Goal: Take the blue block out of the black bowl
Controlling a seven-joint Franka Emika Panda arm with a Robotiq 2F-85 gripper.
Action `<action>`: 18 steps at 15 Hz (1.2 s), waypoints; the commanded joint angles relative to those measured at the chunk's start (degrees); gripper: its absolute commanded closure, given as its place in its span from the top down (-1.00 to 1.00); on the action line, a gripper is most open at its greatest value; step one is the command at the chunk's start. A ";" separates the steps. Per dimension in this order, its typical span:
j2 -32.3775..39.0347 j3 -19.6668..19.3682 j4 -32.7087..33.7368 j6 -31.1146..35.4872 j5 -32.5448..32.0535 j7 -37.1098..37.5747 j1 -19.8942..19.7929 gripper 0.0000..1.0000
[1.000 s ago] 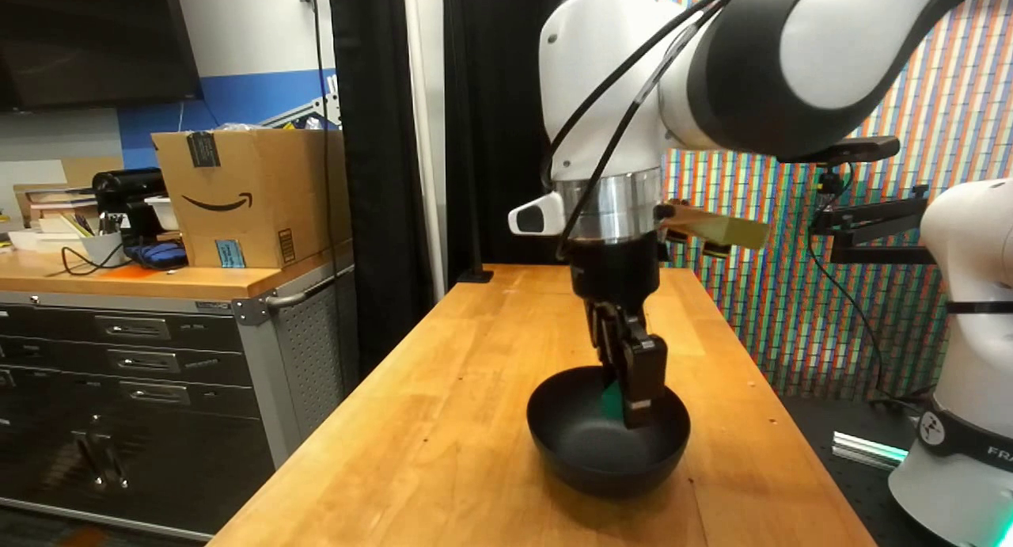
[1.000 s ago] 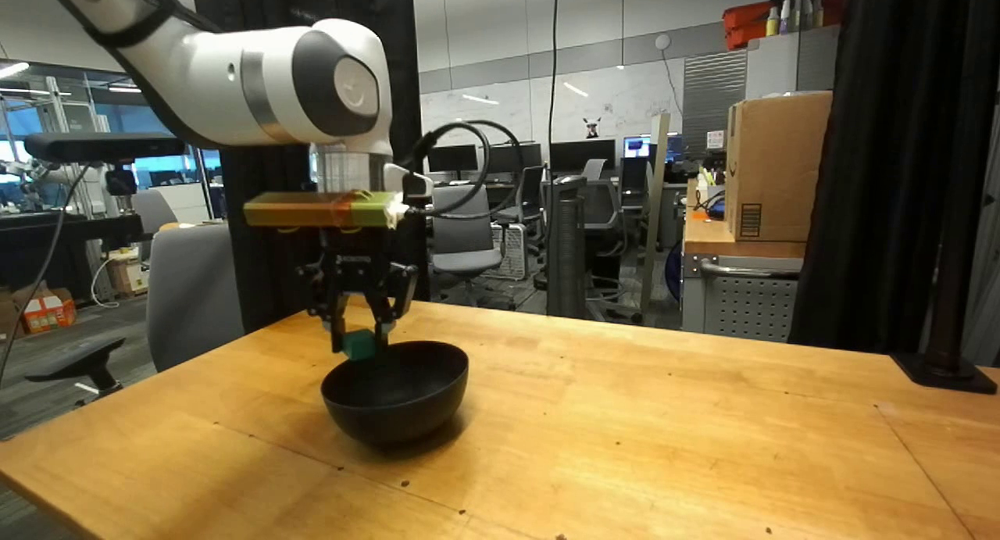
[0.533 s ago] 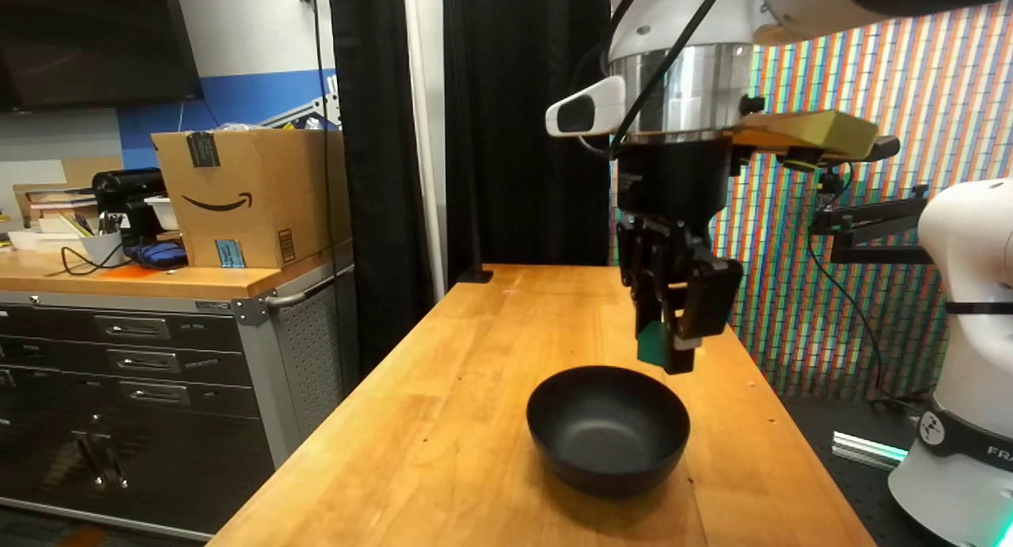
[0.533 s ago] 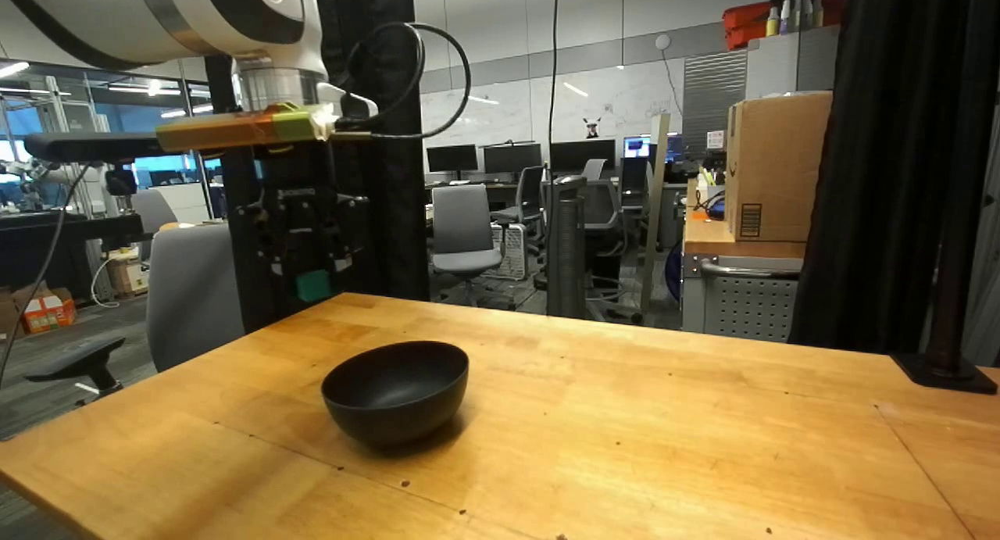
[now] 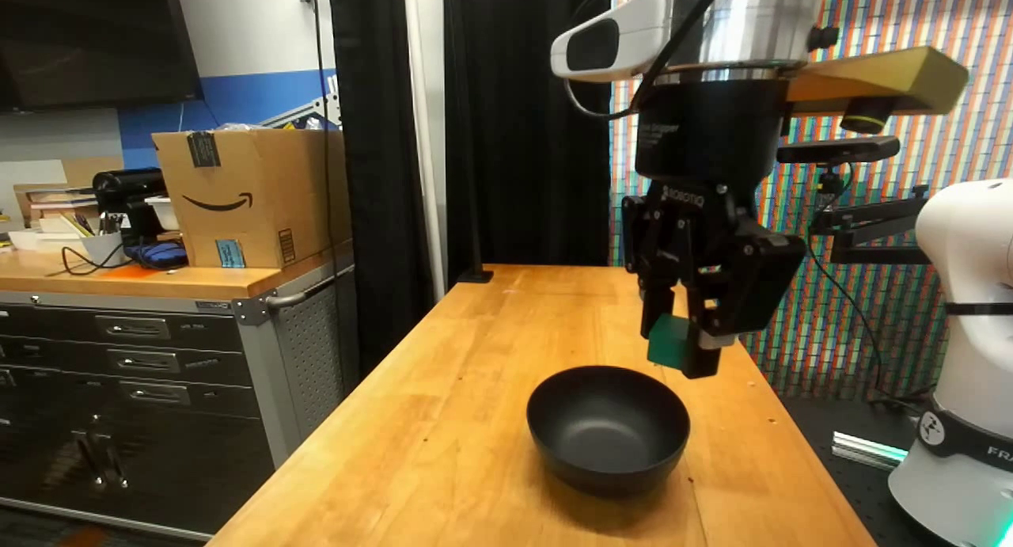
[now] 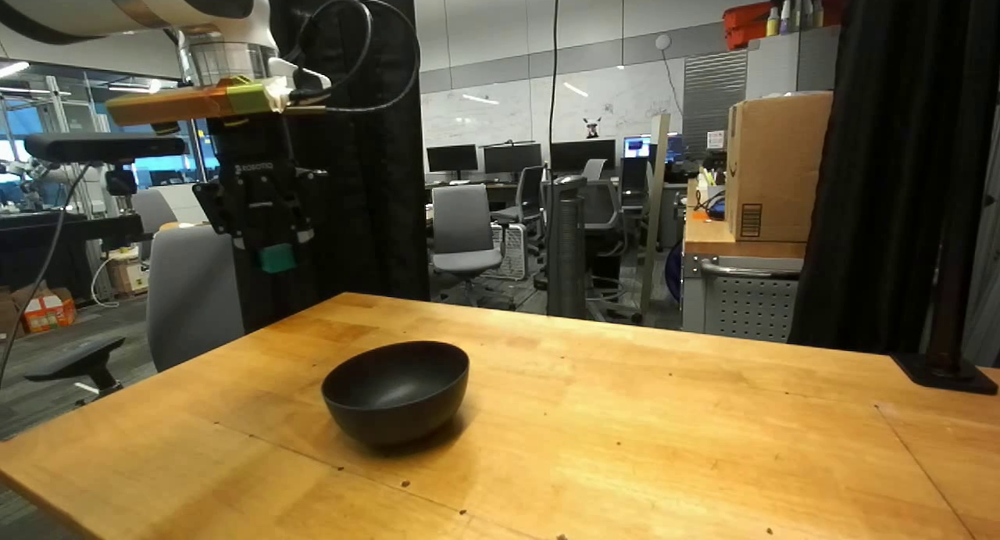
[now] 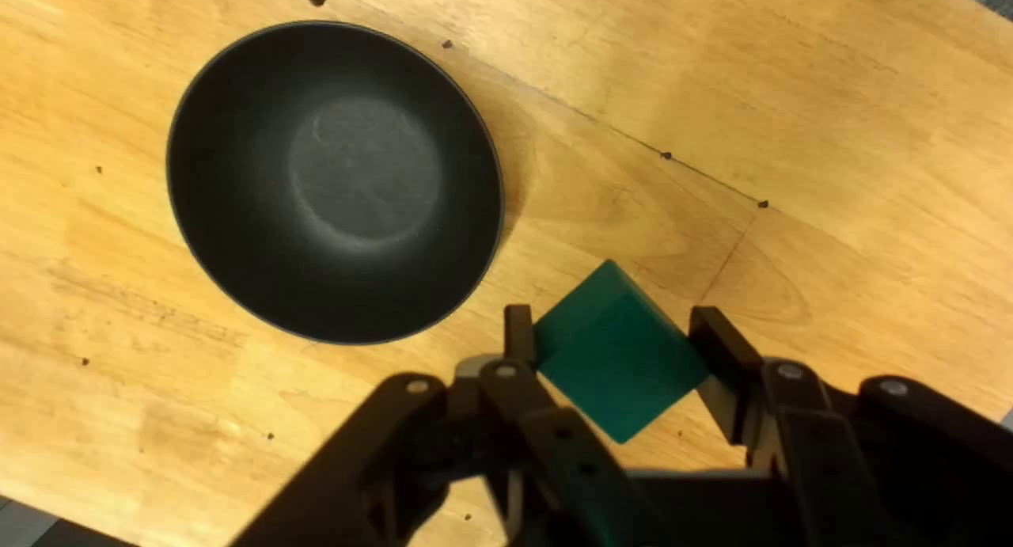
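The small teal-green blue block (image 5: 667,341) is held between the two fingers of my gripper (image 5: 679,337). In the wrist view the block (image 7: 621,357) sits turned cornerwise, with its side corners against the fingers of the gripper (image 7: 617,332). The block also shows in an exterior view (image 6: 277,259), well above the table. The round black bowl (image 5: 609,477) stands upright on the table and is empty inside. In the wrist view the bowl (image 7: 229,175) lies to the upper left of the gripper. The block is outside the bowl's rim, up in the air.
The wooden table (image 5: 443,420) carries the bowl. A black curtain (image 5: 522,135) hangs behind it. A black pole base (image 6: 943,373) stands at a table edge. A grey chair (image 6: 195,298) is beside the table. A white robot (image 5: 957,357) stands beyond a side edge.
The gripper rises out of the bowl with the block, then moves away sideways, toward the left in an exterior view. The bowl stays in place.
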 commanded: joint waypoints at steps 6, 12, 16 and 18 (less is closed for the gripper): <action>-5.87 -5.23 -2.73 -1.49 -0.65 1.27 -2.93 -0.46; -16.97 -11.66 -11.68 -2.02 -1.02 0.57 -7.63 -0.46; -22.66 -14.14 -15.68 -3.44 -2.05 0.24 -10.79 -0.46; -24.51 -14.78 -17.03 -3.66 -2.73 0.25 -12.02 -0.46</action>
